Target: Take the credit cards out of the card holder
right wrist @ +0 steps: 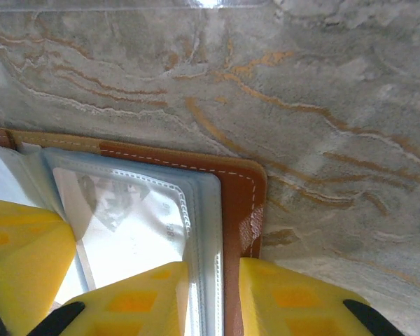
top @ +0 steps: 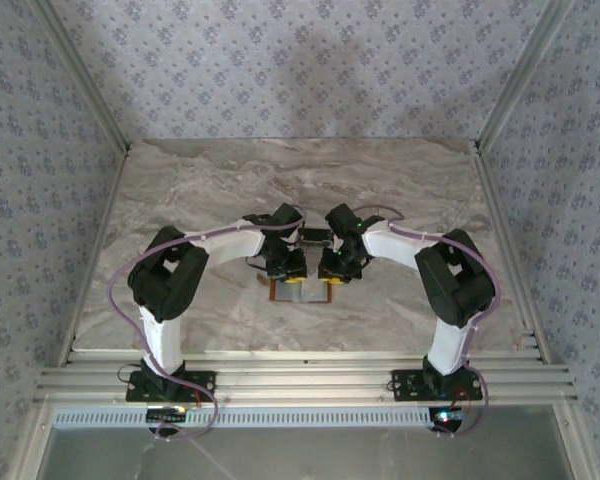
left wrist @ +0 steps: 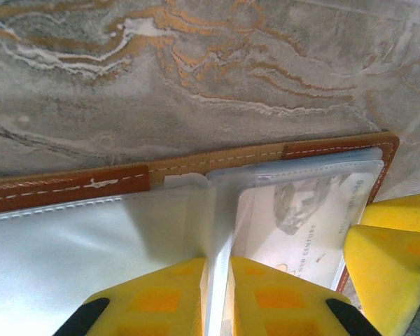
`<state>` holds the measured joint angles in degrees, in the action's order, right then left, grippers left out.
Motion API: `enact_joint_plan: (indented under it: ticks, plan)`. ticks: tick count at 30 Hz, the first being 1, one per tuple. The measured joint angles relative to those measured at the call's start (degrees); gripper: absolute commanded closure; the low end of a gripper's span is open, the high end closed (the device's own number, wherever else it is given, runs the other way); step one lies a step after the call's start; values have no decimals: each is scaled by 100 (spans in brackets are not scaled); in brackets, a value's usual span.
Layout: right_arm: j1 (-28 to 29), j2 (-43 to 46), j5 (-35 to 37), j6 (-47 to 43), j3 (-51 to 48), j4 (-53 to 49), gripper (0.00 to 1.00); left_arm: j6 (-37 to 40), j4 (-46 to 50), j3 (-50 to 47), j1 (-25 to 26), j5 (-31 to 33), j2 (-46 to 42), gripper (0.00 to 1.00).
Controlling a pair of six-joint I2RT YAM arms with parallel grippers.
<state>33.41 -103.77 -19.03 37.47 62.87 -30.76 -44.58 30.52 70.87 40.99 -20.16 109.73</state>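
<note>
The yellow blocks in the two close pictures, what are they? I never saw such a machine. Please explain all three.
The wide picture looks down on two robot arms, the left arm and the right arm, mounted on a metal frame along the edge of a marble table. The close pictures come from cameras on their wrists. The yellow blocks are the gripper fingers. An open brown card holder lies on the table, with a whitish card behind clear plastic. The left gripper straddles a raised clear sleeve. The right gripper straddles the holder's right edge; whether it clamps, I cannot tell.

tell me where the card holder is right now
The card holder lies open on the marble table, mid top view, between the left end effector and the right end effector, both touching it.
</note>
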Motion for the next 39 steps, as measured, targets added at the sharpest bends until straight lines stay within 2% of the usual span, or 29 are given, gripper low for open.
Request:
enact_joint_plan:
  ticks: [9,16,25,33,39]
  plan:
    - [0,-2,-7,0,0,7,73,192,61,59,33,28,52,79]
    - [0,-2,-9,0,0,17,73,514,944,750,396,868,332,80]
    - [11,-2,-11,2,0,72,73,577,1366,802,520,1357,319,82]
    - [9,13,22,2,0,24,73,568,1482,807,485,1401,87,82]
    - [28,197,22,4,0,-55,71,398,968,457,315,861,-271,81]
